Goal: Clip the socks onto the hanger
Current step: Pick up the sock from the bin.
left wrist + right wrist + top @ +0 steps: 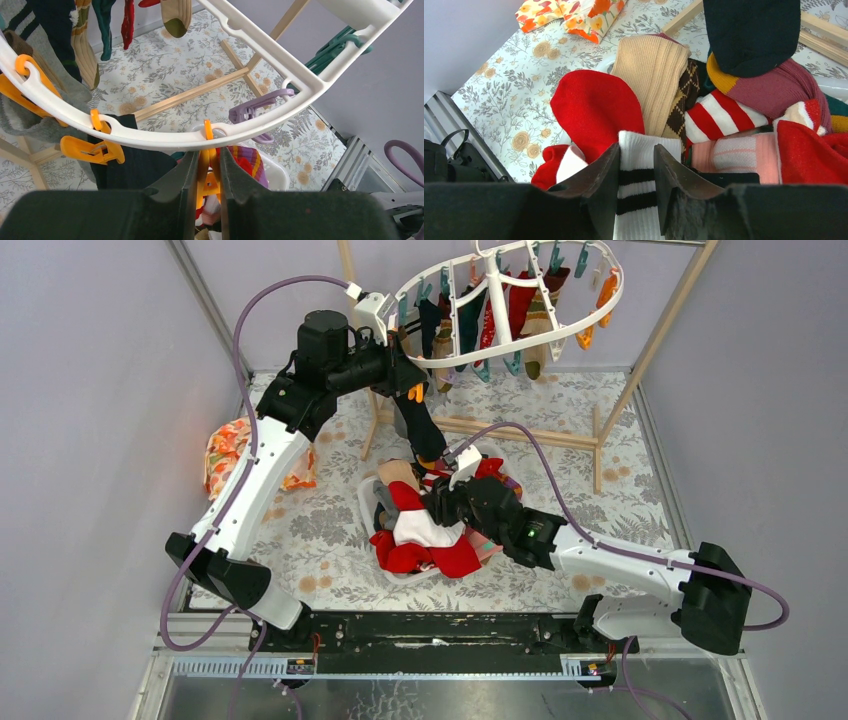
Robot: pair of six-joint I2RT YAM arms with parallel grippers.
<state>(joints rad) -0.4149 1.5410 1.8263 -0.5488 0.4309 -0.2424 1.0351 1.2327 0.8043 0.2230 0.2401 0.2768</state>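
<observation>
Hanger (pixel 165 141) — orange clip (pixel 211 185) in left claw (pixel 208 156) — plain from wrist view

Under the hanger (pixel 497 320), hanging socks (pixel 480 325) crowd the middle, with only slim gaps between them. The hanger's left end is blocked by the left gripper (pixel 207 159), pinched on an orange clip (pixel 209 182). A purple clip (pixel 252 107) sits just beside it on the rim. The wooden frame (pixel 500 428) bar runs low beneath the hanger, poles slanting up at both ends. In front of the hanger is the sock pile (pixel 430 535), with the right gripper (pixel 636 160) on it, jaws apart. The floor mat (pixel 320 520) is open front-left of the hanger, up to the floral cloth (pixel 225 455).
</observation>
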